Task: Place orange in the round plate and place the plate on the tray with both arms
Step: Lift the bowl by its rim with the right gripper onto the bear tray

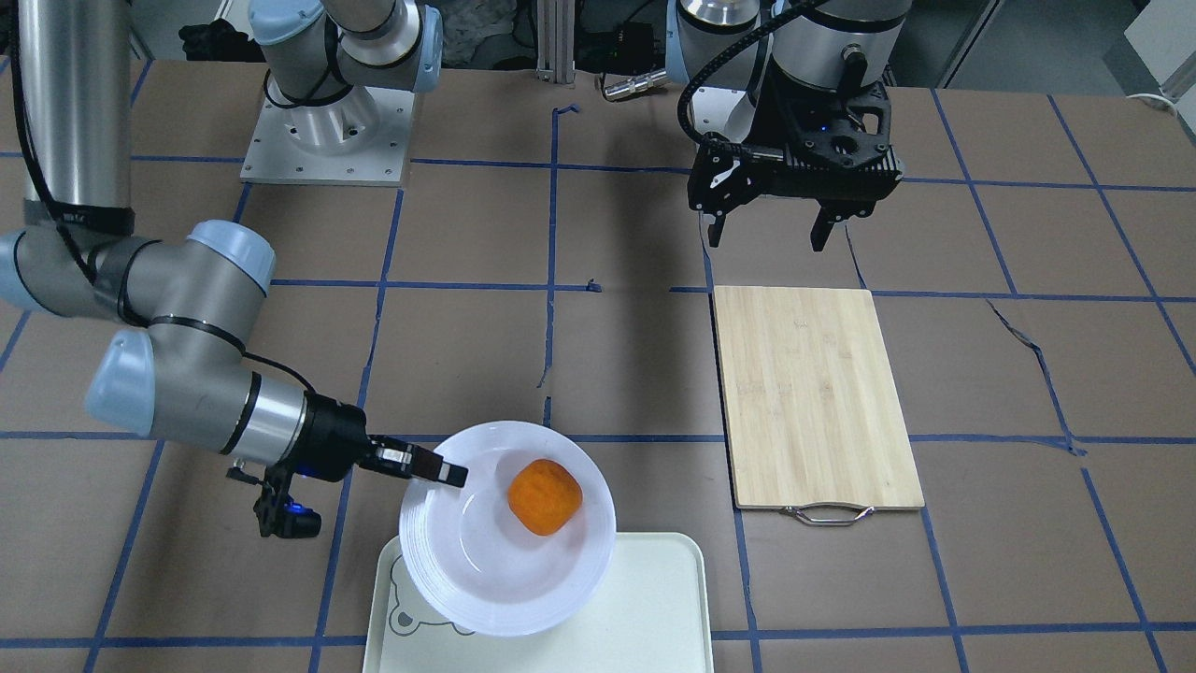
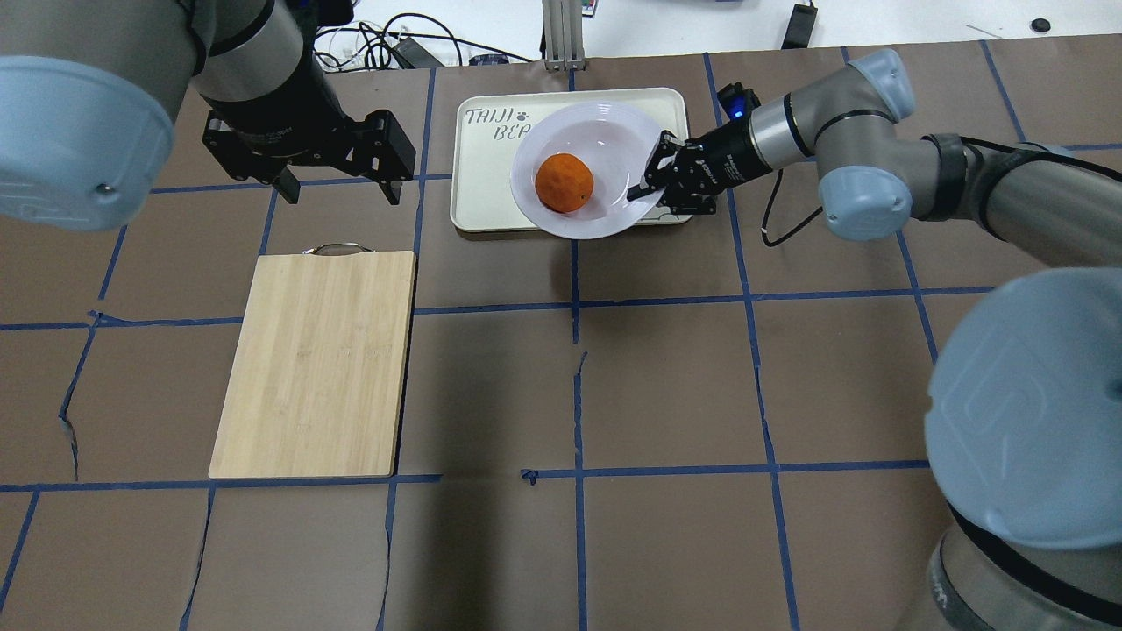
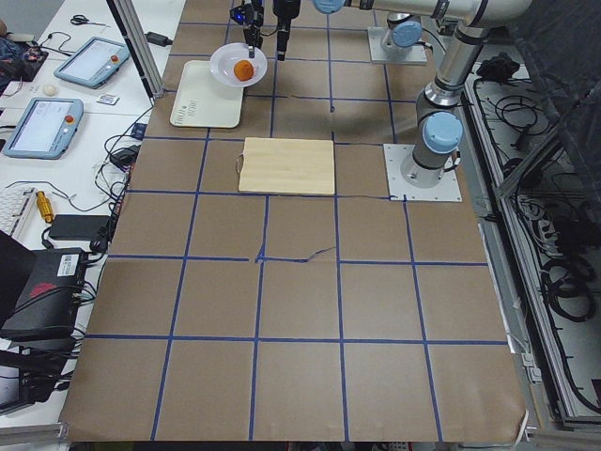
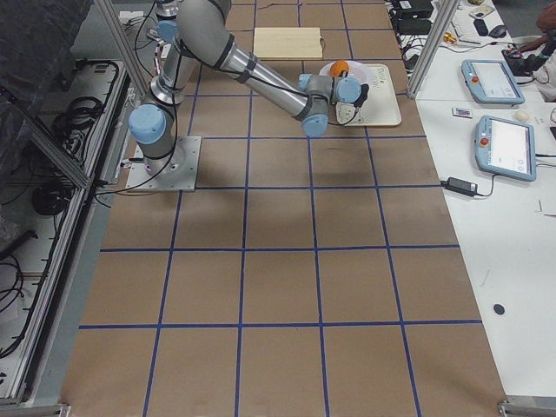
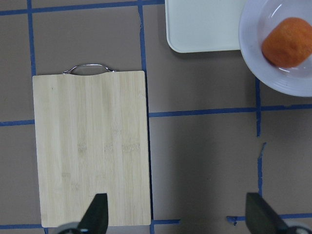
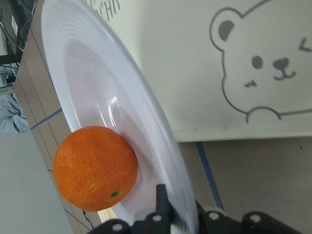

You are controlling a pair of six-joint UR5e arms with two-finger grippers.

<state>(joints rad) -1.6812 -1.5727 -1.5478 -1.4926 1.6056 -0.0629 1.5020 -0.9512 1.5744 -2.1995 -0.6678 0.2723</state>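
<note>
The orange (image 1: 544, 496) (image 2: 564, 182) (image 6: 95, 168) lies in the sunken centre of the white round plate (image 1: 448, 579) (image 2: 605, 131) (image 6: 97, 97). My right gripper (image 1: 448, 472) (image 2: 649, 184) (image 6: 180, 214) is shut on the plate's rim. The plate hangs over the tray's (image 1: 654, 608) (image 2: 478, 184) (image 6: 204, 73) robot-side edge, near the bear drawing. I cannot tell whether plate and tray touch. My left gripper (image 1: 768, 229) (image 2: 337, 188) (image 5: 178, 214) is open and holds nothing. It hovers high near the board, to the side of the tray.
A bamboo cutting board (image 1: 813, 397) (image 2: 316, 359) (image 5: 92, 146) with a metal handle lies on the brown, blue-taped table beside the tray. Tablets and cables sit on a side bench (image 3: 56, 103) past the table's far edge.
</note>
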